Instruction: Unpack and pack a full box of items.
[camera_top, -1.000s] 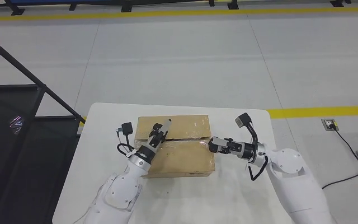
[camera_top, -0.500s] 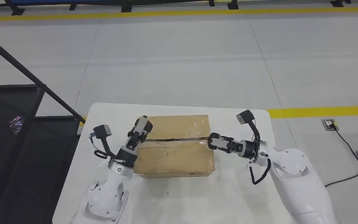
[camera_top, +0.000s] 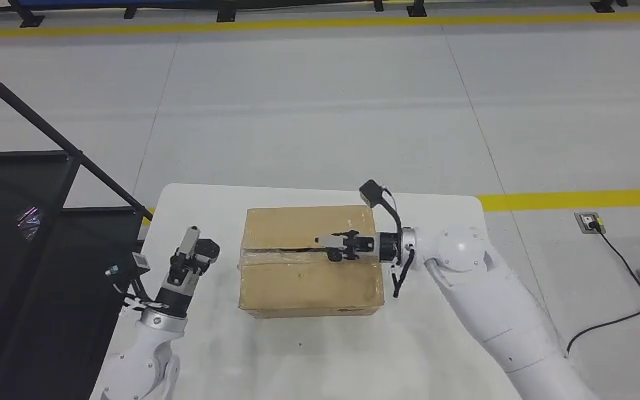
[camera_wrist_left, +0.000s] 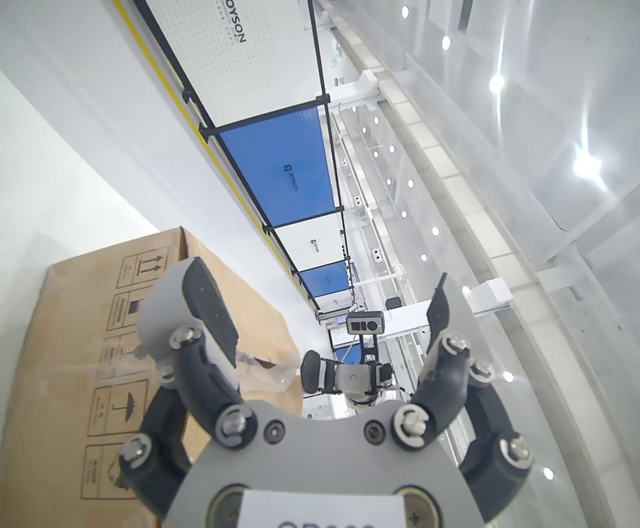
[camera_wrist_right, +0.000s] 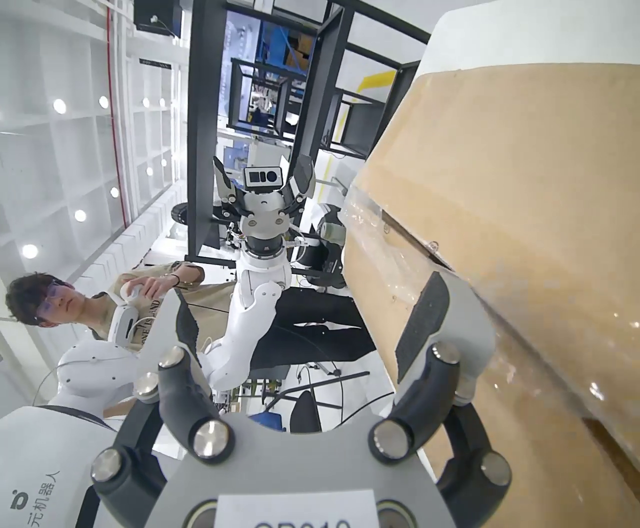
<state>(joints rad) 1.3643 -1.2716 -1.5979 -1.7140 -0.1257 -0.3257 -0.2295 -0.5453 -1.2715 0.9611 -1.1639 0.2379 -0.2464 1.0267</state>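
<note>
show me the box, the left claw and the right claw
box (camera_top: 300, 280), top view, on its near top flap
left claw (camera_wrist_left: 320, 290), left wrist view, midway between its open fingertips
right claw (camera_top: 328, 247), top view, midway between its fingertips

The box (camera_top: 310, 260) is plain brown cardboard, with clear glossy tape (camera_wrist_right: 372, 225) along its seam and black printed symbols (camera_wrist_left: 117, 320) in squares on one side. The bench (camera_top: 420, 340) is white. The left hand (camera_wrist_left: 320, 305) and right hand (camera_wrist_right: 307, 295) are grey with black pads (camera_wrist_left: 210, 300).

Robotics test hall — yellow floor lines (camera_top: 300, 22), blue partition panels (camera_wrist_left: 280, 165).
</note>
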